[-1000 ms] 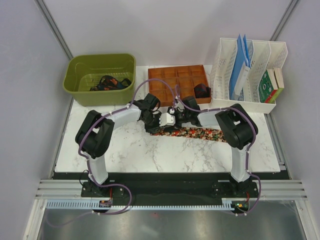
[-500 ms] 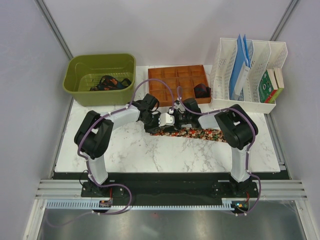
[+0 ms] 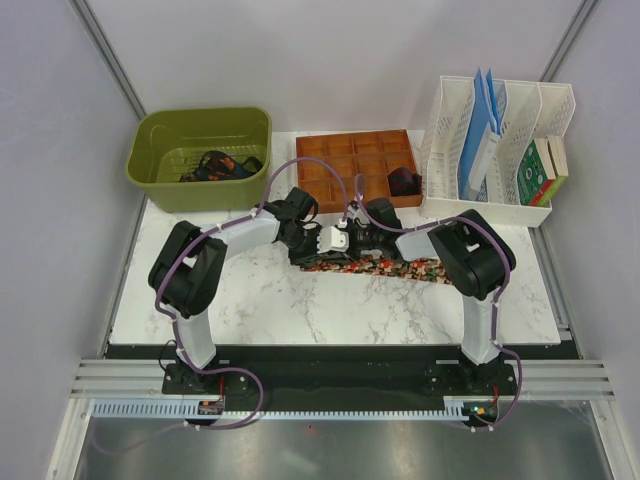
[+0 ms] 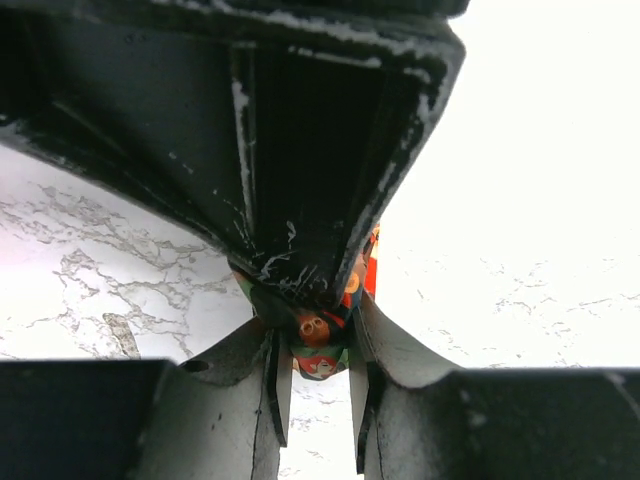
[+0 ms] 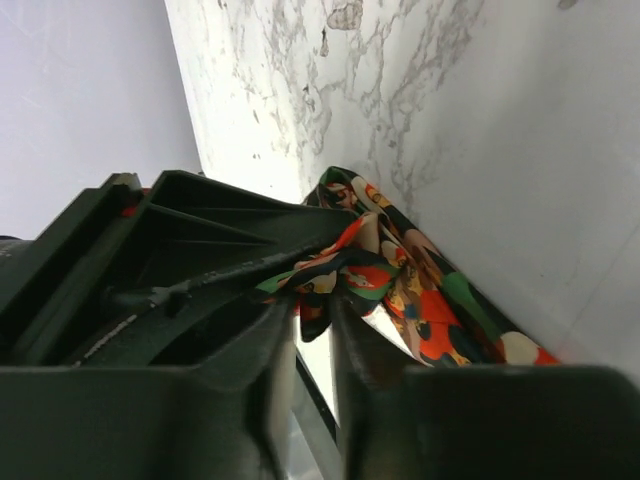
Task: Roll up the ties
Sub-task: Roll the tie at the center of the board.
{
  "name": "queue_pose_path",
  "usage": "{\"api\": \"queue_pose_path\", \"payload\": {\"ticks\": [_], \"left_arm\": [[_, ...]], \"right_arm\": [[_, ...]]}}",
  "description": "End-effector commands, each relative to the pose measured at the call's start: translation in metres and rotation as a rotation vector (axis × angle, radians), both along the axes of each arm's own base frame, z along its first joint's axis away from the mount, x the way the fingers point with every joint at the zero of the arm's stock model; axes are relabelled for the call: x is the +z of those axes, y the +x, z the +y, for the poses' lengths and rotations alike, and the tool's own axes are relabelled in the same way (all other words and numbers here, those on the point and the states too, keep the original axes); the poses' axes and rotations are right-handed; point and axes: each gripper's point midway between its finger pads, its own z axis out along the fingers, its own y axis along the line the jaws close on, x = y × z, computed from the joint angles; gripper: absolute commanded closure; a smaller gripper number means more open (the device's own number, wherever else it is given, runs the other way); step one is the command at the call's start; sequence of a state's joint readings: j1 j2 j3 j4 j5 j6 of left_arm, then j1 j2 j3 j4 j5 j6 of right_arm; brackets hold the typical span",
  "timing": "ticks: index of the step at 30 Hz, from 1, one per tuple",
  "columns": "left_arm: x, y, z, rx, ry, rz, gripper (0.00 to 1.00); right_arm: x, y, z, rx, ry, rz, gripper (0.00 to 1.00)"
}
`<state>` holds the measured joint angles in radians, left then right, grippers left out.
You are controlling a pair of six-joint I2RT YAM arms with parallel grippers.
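Two arms bend inward from their bases at the near edge; the left arm (image 3: 190, 275) has its elbow thrown out to the left, the right arm (image 3: 470, 255) has its elbow out to the right, and both forearms slant towards the middle of the marble surface (image 3: 300, 310). The wrists tip downward, so the left tool (image 3: 303, 240) and the right tool (image 3: 355, 240) meet almost nose to nose, low over one spot.

That spot is the left end of the speckled tie (image 3: 405, 268); its length lies flat on the surface, running right from the tools, beneath the right forearm. In the left wrist view the left tool (image 4: 318, 342) has its jaws drawn close, pinching a small wad of the patterned fabric; the other tool's black body looms just above. In the right wrist view the right tool (image 5: 312, 330) stands nearly closed, a fold of the speckled tie (image 5: 420, 290) nipped at its tips.

Beyond them, dark ties (image 3: 222, 165) lie in the green basin (image 3: 150, 170); a dark roll (image 3: 403, 181) sits in a right-hand compartment of the wooden tray (image 3: 340, 160).
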<state>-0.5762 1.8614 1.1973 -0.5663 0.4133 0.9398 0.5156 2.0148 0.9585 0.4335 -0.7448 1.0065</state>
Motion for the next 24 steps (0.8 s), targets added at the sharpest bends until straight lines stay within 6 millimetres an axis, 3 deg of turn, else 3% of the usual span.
{"api": "queue_pose_path", "payload": {"ticks": [1,6,10,19,24], "left_arm": [[-0.028,-0.042,0.015,-0.048,0.051,0.163,0.76],[-0.021,-0.04,0.016,-0.043,0.033,0.161,0.74],[-0.015,-0.038,0.016,-0.044,0.013,0.151,0.69],[0.013,-0.028,0.016,-0.018,-0.105,0.135,0.37],[0.019,-0.019,0.016,-0.023,-0.13,0.062,0.32]], "right_arm": [[0.004,-0.001,0.001,0.004,-0.002,-0.038,0.82],[-0.001,-0.008,-0.005,0.041,-0.044,-0.032,1.0],[-0.016,-0.016,-0.014,0.076,-0.098,0.004,1.0],[-0.037,-0.017,-0.021,0.09,-0.133,0.014,1.0],[-0.049,-0.015,-0.026,0.083,-0.149,0.038,1.0]]}}
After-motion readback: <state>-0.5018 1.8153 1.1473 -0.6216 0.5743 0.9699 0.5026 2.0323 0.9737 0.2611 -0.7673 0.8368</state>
